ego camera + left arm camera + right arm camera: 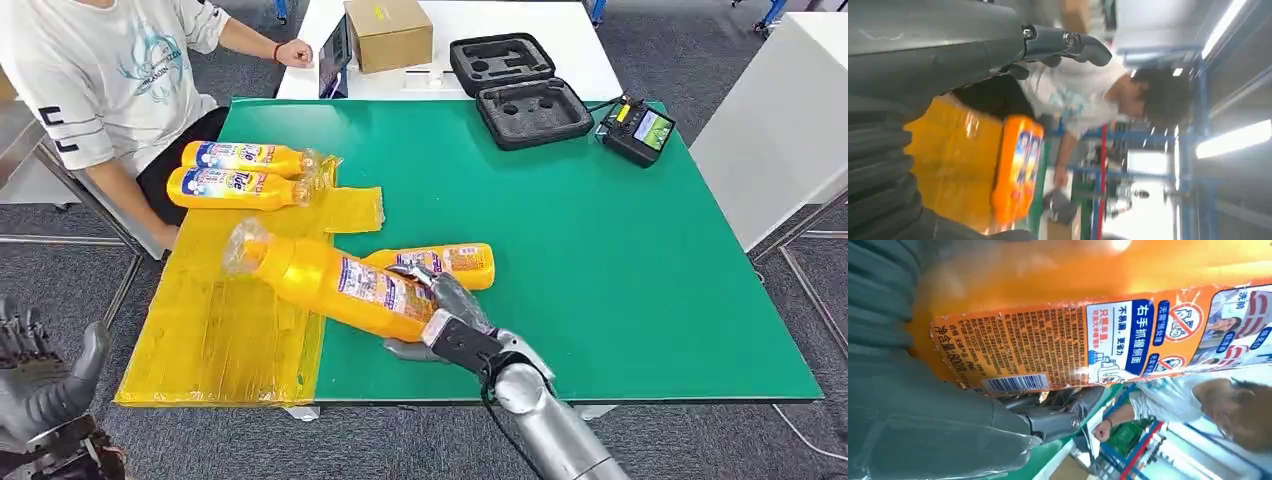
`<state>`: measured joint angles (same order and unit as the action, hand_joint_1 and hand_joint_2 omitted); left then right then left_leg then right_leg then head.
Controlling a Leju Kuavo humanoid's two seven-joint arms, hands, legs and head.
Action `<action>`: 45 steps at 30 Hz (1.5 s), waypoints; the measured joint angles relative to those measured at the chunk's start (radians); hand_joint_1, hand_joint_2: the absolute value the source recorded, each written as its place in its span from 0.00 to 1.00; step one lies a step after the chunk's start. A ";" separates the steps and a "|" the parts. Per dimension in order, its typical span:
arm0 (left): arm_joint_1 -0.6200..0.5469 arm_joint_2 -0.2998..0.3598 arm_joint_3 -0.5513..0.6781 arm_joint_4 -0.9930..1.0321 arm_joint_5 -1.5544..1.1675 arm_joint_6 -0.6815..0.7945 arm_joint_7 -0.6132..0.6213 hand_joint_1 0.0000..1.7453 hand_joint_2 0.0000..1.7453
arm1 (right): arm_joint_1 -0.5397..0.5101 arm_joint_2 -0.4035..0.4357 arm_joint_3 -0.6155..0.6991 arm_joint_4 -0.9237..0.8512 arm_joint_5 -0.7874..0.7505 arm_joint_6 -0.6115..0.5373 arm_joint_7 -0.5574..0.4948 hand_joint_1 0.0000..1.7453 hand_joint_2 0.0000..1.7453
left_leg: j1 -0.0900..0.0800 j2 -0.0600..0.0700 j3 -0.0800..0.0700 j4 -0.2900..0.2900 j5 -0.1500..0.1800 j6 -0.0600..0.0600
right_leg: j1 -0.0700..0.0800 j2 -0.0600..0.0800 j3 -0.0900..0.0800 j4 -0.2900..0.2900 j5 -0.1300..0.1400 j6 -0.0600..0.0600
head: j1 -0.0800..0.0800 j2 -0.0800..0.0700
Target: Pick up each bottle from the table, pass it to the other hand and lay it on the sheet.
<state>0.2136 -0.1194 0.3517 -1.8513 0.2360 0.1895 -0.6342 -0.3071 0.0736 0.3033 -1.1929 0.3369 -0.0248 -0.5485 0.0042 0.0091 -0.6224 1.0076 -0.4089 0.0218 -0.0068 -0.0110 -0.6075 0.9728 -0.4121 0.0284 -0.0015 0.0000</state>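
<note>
Presently, head view: right hand (pixel 440 310) gripping an orange detergent bottle (pixel 330 280) near its base, fingers wrapped round the body, carrying it lifted and tilted, clear cap end reaching out over the yellow sheet (pixel 220 330); probably being offered leftward for the hand-over. Lying flat on the green table (pixel 600 260) just behind the held one, a second orange bottle (pixel 450 262), evidently waiting for its turn. Resting side by side on the far end of the sheet, two laid bottles (pixel 240 172), caps pointing toward the table middle, apparently finished work. Raised off the table's near left corner, left hand (pixel 45 385), holding nothing, fingers loosely curled and apart; not yet receiving. Sitting at the far left, a person (pixel 110 80). Standing at or beyond the green surface's far edge: cardboard box (pixel 388 33), open foam-lined case (pixel 518 88), handheld controller (pixel 638 128).

Left wrist view: left hand (pixel 948 45) gripping nothing, fingers parted; looking up at the laid bottles and sheet (pixel 953 165).

Right wrist view: right hand (pixel 948 425) holding the bottle with its printed label (pixel 1088 345) in plain view, fingers closing under it, keeping the heavy body from rolling.
</note>
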 measured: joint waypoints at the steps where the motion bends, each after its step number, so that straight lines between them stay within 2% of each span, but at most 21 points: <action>1: 0.002 0.000 -0.005 0.000 0.013 -0.044 0.023 0.00 1.00 | 0.007 0.004 -0.003 0.000 -0.010 -0.006 -0.013 1.00 1.00 | 0.000 0.000 0.000 0.000 0.000 0.000 | 0.000 0.000 0.000 0.000 0.000 0.000 | 0.000 0.000; 6: -0.019 0.000 -0.078 0.039 0.032 -0.170 0.093 0.00 1.00 | 0.028 0.040 0.000 0.019 -0.027 -0.033 -0.083 1.00 1.00 | 0.000 0.000 0.000 0.000 0.000 0.000 | 0.000 0.000 0.000 0.000 0.000 0.000 | 0.000 0.000; 14: -0.090 0.000 -0.213 0.147 0.006 -0.205 0.145 0.00 1.00 | 0.019 0.122 0.065 0.122 -0.042 -0.072 -0.134 1.00 1.00 | 0.000 0.000 0.000 0.000 0.000 0.000 | 0.000 0.000 0.000 0.000 0.000 0.000 | 0.000 0.000; 20: -0.117 0.002 -0.277 0.209 0.009 -0.215 0.157 0.00 1.00 | 0.011 0.145 0.111 0.185 -0.053 -0.062 -0.130 1.00 1.00 | 0.000 0.000 -0.001 0.000 0.000 0.000 | 0.000 0.000 0.000 0.000 0.000 0.000 | 0.000 0.000; 45: -0.111 0.034 -0.321 0.266 0.053 -0.238 0.149 0.00 1.00 | -0.006 0.144 0.134 0.283 -0.112 -0.065 -0.136 1.00 1.00 | 0.000 0.000 -0.001 0.000 0.000 0.000 | 0.000 0.000 -0.001 0.000 0.000 0.000 | 0.000 0.000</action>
<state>0.1030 -0.0851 0.0305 -1.5850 0.2892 -0.0481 -0.4856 -0.3128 0.2174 0.4375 -0.9098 0.2250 -0.0897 -0.6840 0.0042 0.0091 -0.6232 1.0076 -0.4086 0.0218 -0.0069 -0.0109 -0.6082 0.9729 -0.4119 0.0286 -0.0015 0.0000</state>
